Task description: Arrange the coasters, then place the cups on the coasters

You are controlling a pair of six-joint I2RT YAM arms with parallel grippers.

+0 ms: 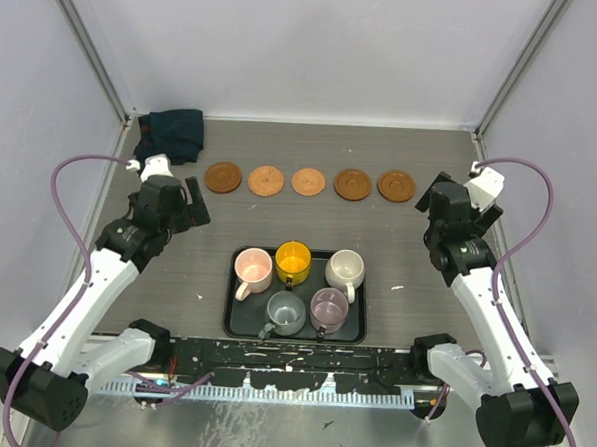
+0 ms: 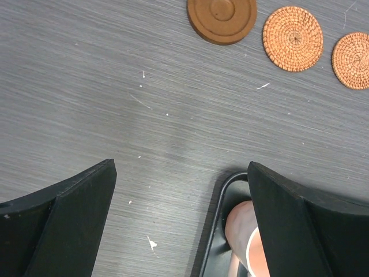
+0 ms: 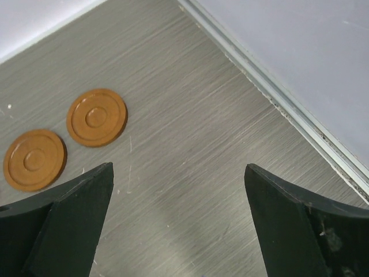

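five coasters in a row, five cups in one tray

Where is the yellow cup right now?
In the top view, the yellow cup sits in the black tray, middle of its far row, between the pink cup and the cream cup.

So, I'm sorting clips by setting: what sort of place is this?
Likely a robotics lab test cell: two robot arms bolted to a grey table, plain white walls framed in metal closing it in, mugs staged on a black tray.
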